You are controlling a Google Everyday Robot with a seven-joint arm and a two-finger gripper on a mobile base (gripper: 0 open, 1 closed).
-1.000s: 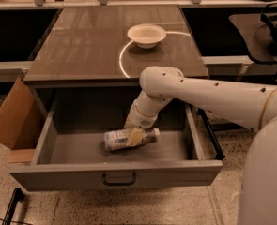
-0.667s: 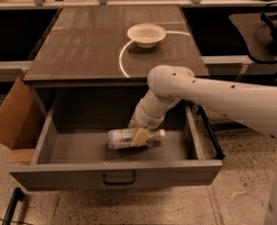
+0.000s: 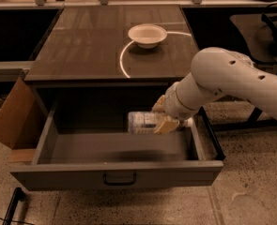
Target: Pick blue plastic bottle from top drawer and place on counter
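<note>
The blue plastic bottle (image 3: 142,122) lies sideways in the air above the open top drawer (image 3: 114,176), clear of the drawer floor, with its white cap pointing right. My gripper (image 3: 164,115) is shut on the bottle's right end, its tan fingers (image 3: 166,125) on either side of it. The white arm reaches in from the right. The dark brown counter (image 3: 86,46) with its white curved line lies just behind and above the drawer.
A white bowl (image 3: 147,34) sits on the counter at the back right, on the curved line. A cardboard flap (image 3: 11,116) leans at the drawer's left side. A black cable lies on the floor at bottom left.
The bottle lay on the drawer floor with the gripper on it. Now it is lifted above the drawer and has moved right and up with the gripper.
</note>
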